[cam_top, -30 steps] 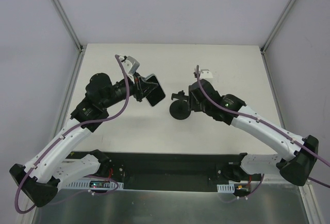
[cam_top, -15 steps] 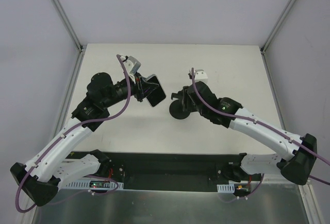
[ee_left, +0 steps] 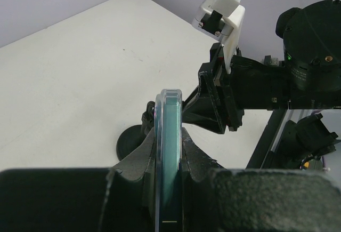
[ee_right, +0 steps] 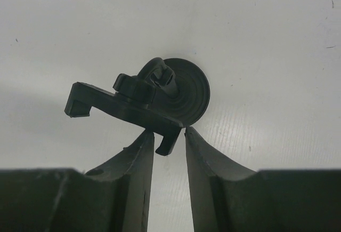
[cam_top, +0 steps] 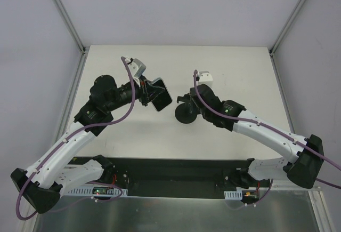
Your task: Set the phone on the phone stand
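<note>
Black phone (cam_top: 159, 94) held aloft, stand (cam_top: 186, 112) upright

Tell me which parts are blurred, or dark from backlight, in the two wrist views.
Left wrist view: the near fingers are dark and soft, the phone edge sharp. Right wrist view: the phone stand is a sharp near-silhouette against the bright table; the fingers are dark and blurred.

— Hidden, centre of left wrist frame?
— Lower half of the phone (ee_left: 168, 157), sunk between the left gripper (ee_left: 169, 154) fingers.
— And top view?
— Phone stand (cam_top: 186, 112) holder, partly masked by the right gripper (cam_top: 193, 104).
</note>
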Action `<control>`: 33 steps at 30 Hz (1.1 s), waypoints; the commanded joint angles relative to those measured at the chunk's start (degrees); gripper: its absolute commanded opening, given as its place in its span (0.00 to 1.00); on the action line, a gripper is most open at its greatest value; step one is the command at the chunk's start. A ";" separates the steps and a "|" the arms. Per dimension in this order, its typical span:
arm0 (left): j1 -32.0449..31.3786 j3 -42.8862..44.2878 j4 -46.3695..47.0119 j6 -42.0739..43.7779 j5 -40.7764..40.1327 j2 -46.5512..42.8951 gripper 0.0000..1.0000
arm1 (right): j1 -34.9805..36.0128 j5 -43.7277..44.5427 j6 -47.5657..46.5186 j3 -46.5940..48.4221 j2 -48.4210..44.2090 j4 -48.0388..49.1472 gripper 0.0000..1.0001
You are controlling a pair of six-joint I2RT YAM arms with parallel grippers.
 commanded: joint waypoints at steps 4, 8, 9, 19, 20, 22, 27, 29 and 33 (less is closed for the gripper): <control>-0.26 1.26 4.59 -0.31 1.51 -0.21 0.00 | 1.13 4.25 -1.82 1.00 0.26 1.29 0.29; -0.35 1.69 4.67 -0.04 5.35 0.66 0.00 | 1.13 4.60 -3.05 1.44 0.79 1.11 0.01; -0.35 2.05 4.67 0.31 7.38 1.28 0.00 | 1.04 3.82 -3.41 1.53 0.62 1.11 0.01; -5.70 0.13 10.54 12.05 31.22 6.73 0.00 | -0.01 -9.35 -13.34 -0.32 -3.52 4.27 0.01; -6.41 -1.62 12.56 13.48 31.39 6.47 0.00 | -0.62 -11.72 -14.91 -0.23 -3.60 4.27 0.01; -7.73 -3.83 21.48 16.65 34.64 6.12 0.00 | -3.26 -19.19 -15.80 -0.23 -3.95 4.71 0.01; -8.17 -1.65 23.75 20.78 37.54 11.46 0.00 | -8.00 -35.09 -20.80 0.03 -3.34 5.59 0.01; -8.17 1.24 21.92 22.27 40.00 15.77 0.00 | -9.24 -38.45 -22.30 1.09 -2.38 4.89 0.01; -8.26 5.99 20.32 22.56 45.70 22.97 0.00 | -11.61 -43.99 -23.45 1.79 -2.20 4.45 0.01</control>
